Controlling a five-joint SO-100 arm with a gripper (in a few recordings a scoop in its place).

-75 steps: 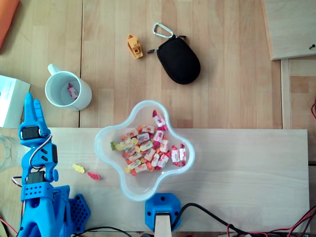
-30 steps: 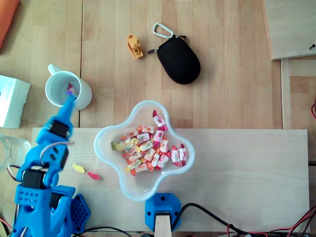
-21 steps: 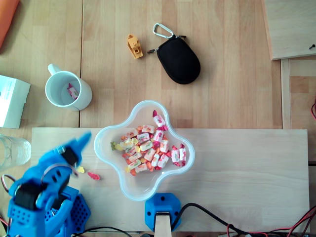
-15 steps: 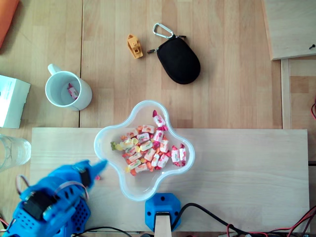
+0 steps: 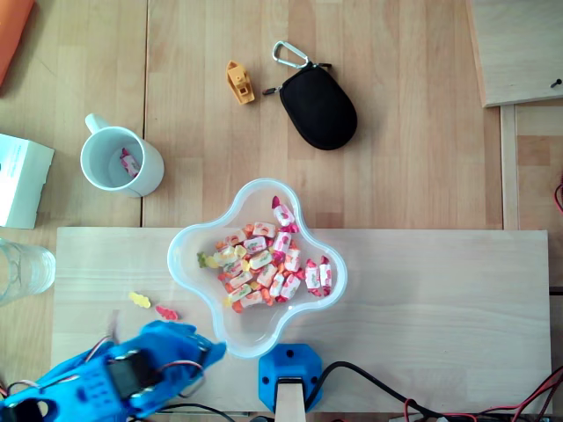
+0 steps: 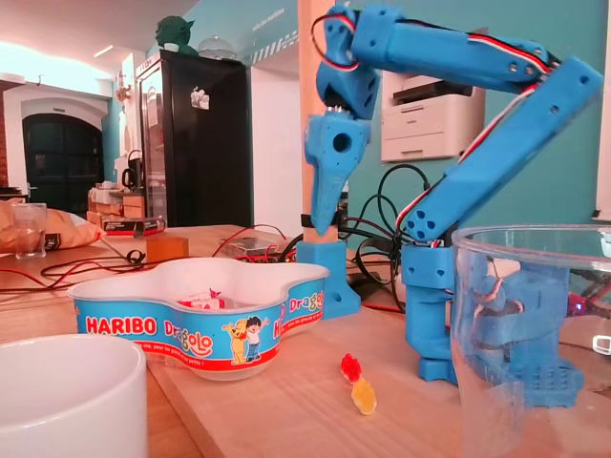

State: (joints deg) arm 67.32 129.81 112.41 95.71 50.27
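Note:
My blue gripper (image 5: pixel 214 350) hangs above the board by the front-left rim of the clear lobed bowl (image 5: pixel 195 236). In the fixed view the gripper (image 6: pixel 321 225) points straight down behind the Haribo-printed bowl (image 6: pixel 172 329), its fingers part open with nothing seen between them. Several wrapped candies (image 5: pixel 264 264) lie in the bowl. A yellow gummy (image 5: pixel 139 300) and a red gummy (image 5: pixel 166 312) lie loose on the board left of the bowl, and both show in the fixed view, red gummy (image 6: pixel 350 367) and yellow gummy (image 6: pixel 364 396). The white mug (image 5: pixel 141 180) at the left holds one candy (image 5: pixel 128 163).
A black pouch (image 5: pixel 318 106) with a carabiner and a small orange object (image 5: pixel 239 82) lie at the back. A white box (image 5: pixel 22 180) and a clear glass (image 5: pixel 18 268) stand at the left edge. A blue mount (image 5: pixel 288 365) with cables sits at the front edge.
The arm swung away from the mug, sweeping across the board's left part toward the front edge. The gripper tip now sits near the bowl's front-left rim. The candies have not moved.

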